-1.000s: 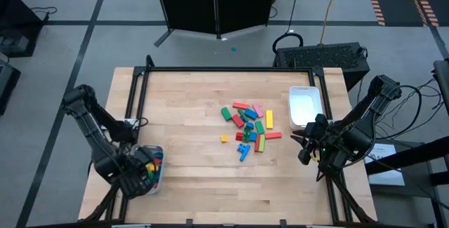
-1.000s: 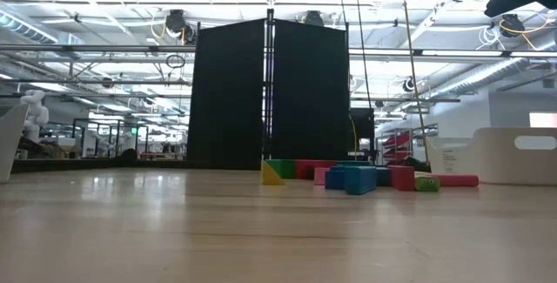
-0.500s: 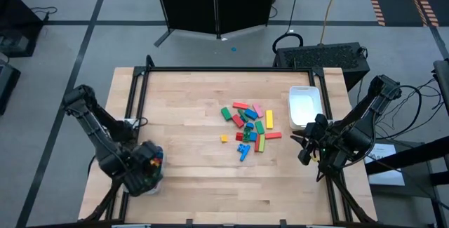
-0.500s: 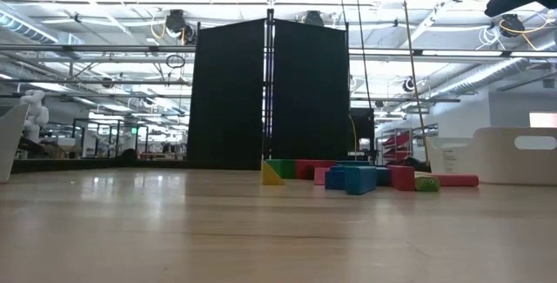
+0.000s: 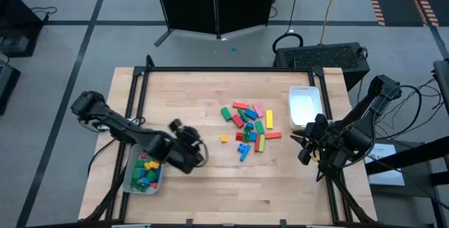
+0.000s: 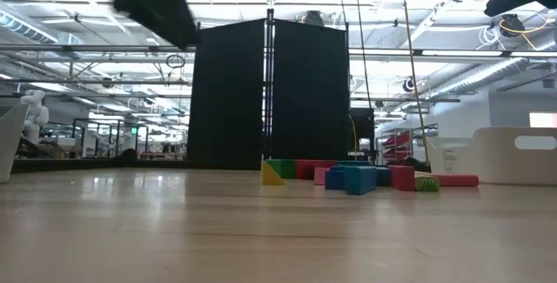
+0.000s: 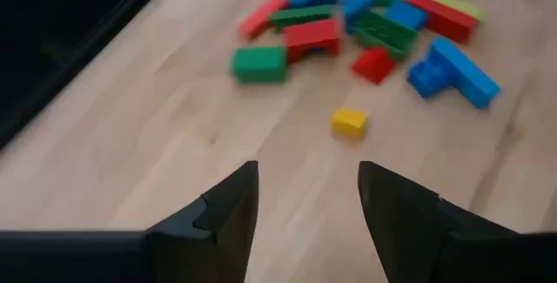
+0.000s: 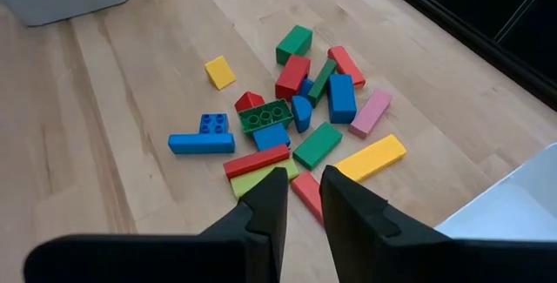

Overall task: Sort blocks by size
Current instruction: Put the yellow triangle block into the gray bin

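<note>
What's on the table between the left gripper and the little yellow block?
Nothing: the left wrist view shows only bare wood between the open left gripper and the small yellow block, which lies apart from the pile.

From overhead we look straight down on the whole counter [image 5: 210, 179]. From counter height we look level across it into the room. Each wrist camera looks past its own pincer, close to the wood. All four views share the blocks [image 5: 249, 130] but at different places in the picture
</note>
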`<state>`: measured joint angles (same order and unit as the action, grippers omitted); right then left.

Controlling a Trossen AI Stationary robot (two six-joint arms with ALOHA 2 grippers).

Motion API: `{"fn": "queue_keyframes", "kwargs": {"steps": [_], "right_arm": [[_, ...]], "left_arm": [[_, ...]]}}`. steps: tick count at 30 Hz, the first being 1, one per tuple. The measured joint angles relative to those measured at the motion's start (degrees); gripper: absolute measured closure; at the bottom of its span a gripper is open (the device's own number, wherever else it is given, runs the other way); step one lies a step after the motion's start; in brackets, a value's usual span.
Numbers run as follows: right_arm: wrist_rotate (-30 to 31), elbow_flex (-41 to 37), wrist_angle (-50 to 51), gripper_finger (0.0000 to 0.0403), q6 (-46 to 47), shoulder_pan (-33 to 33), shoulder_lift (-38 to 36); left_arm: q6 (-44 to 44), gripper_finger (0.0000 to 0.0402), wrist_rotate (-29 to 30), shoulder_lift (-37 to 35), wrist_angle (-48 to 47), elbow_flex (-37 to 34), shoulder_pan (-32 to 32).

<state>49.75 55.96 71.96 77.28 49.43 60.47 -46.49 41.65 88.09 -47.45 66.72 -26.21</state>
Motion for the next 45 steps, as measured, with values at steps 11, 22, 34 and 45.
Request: {"fn": "queue_keyframes", "kwargs": {"steps": [11, 22, 34, 45], "right_arm": [[1.16, 0.00, -0.02, 0.0334, -0.09, 0.00, 0.00], [1.14, 0.00, 0.42, 0.0334, -0.15, 0.02, 0.00], [1.16, 0.00, 2.10, 0.0334, 0.00, 0.02, -0.02], [0.91, 0.00, 2.27, 0.0334, 1.57, 0.00, -0.02]], "left_arm": [[29.50, 0.0203, -16.18, 13.64, 17.95, 0.00, 12.43], [40.81, 0.0203, -29.38, 17.92, 27.51, 0.00, 20.91], [41.43, 0.0203, -34.43, 20.21, 29.48, -0.02, 21.35], [39.89, 0.0211, -34.96, 25.41, 31.43, 0.25, 21.66]]}}
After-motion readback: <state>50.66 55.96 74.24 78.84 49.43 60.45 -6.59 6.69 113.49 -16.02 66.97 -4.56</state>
